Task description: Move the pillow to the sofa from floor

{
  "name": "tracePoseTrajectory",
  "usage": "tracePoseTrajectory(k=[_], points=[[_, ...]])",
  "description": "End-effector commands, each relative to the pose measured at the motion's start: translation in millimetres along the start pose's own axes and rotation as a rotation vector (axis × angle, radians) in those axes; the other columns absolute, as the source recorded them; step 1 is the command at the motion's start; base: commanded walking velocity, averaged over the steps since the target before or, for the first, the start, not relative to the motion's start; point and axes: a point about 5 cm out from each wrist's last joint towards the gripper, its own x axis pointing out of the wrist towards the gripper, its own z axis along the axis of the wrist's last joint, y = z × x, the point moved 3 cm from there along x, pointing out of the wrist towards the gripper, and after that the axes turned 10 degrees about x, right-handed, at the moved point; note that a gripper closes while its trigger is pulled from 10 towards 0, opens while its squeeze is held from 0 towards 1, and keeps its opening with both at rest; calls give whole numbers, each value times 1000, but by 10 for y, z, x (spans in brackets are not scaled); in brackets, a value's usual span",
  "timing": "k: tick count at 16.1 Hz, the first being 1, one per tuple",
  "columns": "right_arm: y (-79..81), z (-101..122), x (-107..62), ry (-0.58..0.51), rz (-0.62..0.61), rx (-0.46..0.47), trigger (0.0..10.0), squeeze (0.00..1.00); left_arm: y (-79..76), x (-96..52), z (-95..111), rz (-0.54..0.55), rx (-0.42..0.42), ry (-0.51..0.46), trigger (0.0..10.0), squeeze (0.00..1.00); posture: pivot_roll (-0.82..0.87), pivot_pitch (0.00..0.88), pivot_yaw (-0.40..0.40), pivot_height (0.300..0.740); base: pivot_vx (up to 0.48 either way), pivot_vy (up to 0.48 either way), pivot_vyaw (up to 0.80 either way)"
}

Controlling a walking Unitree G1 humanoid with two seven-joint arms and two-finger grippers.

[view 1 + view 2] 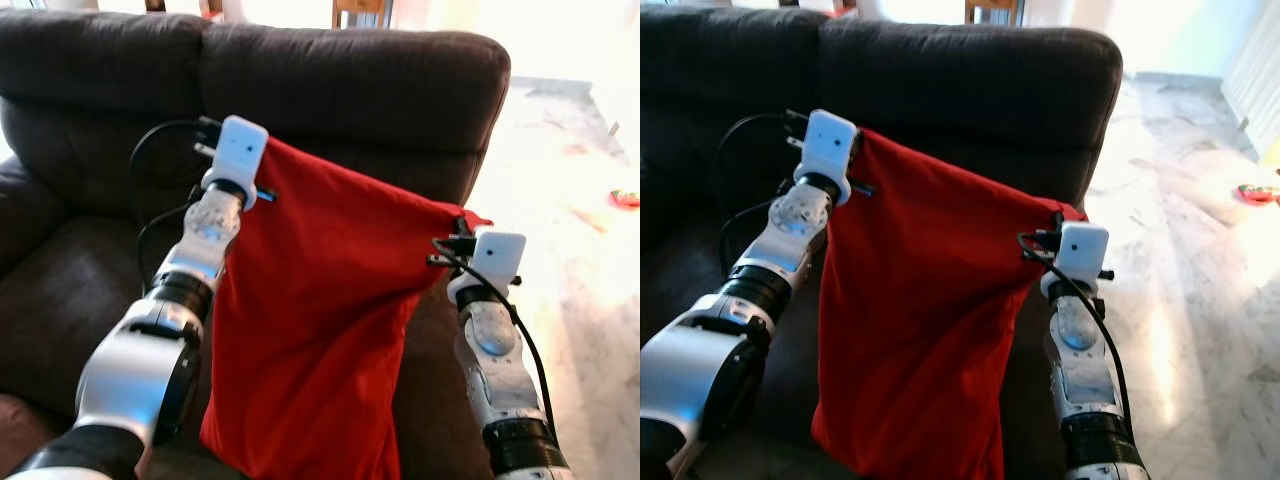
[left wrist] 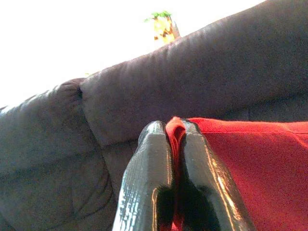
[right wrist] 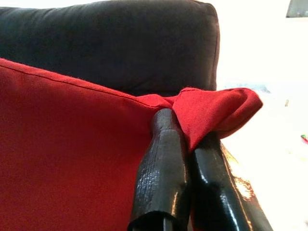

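Step in hand: carrying and placing. The red pillow (image 1: 310,330) is off the floor, hanging limp in front of the dark sofa (image 1: 340,90), held up by its two upper corners. Its top edge runs across the face of the sofa's backrest, below the backrest's crown; its lower end hangs down over the front of the seat cushion. Whether that lower end touches the seat cannot be settled, since the cloth hides the contact line.

Left gripper (image 2: 175,132): fingers pressed together with the pillow's upper left corner pinched between them, a ridge of red cloth showing in the seam. It sits high against the backrest, near the join between the two back cushions.

Right gripper (image 3: 185,139): fingers closed on the upper right corner, a bunched flap of cloth folding over the fingertips. It stands lower than the left, toward the sofa's outer right end, beside the pale marble floor (image 1: 570,200).

Assessment: the lift is done; the pillow is over the sofa but not yet resting on it.

Next move calls for: both arms to go forward and down together until the seat takes the pillow's weight, then both pinches to part. Releasing one side early would likely let the pillow swing and slide off the seat front.
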Motion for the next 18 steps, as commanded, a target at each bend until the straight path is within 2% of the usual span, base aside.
tracePoseTrajectory(k=[1, 5, 8, 10, 13, 16, 18], points=[[-17, 53, -20, -27, -15, 10, 10000, 0, 75, 121, 309, 17, 25, -88, 10000, 0, -34, 0, 40, 740, 0, 0, 0], [-34, 70, -60, -40, -31, 16, 10000, 0, 5, 238, 568, -8, 30, -126, 10000, 0, -63, 0, 61, 740, 0, 0, 0], [-41, 75, -69, -44, -38, 18, 10000, 0, 68, 285, 688, 29, 26, -142, 10000, 0, -69, 0, 64, 740, 0, 0, 0], [-54, 103, -67, -52, -42, 18, 10000, 0, 37, 240, 532, 28, 12, -109, 10000, 0, -69, 0, 64, 740, 0, 0, 0], [-15, 104, -61, -53, -25, 21, 10000, 0, 7, -9, -72, 39, -4, 9, 10000, 0, -38, 0, 36, 740, 0, 0, 0], [27, 146, -24, -65, -7, 25, 10000, 0, 9, -180, -382, 46, -58, 74, 10000, 0, -22, 0, 23, 740, 0, 0, 0], [75, 151, 5, -63, 12, 23, 10000, 0, -18, -301, -511, 56, -70, 78, 10000, 0, -16, 0, 10, 740, 0, 0, 0]])
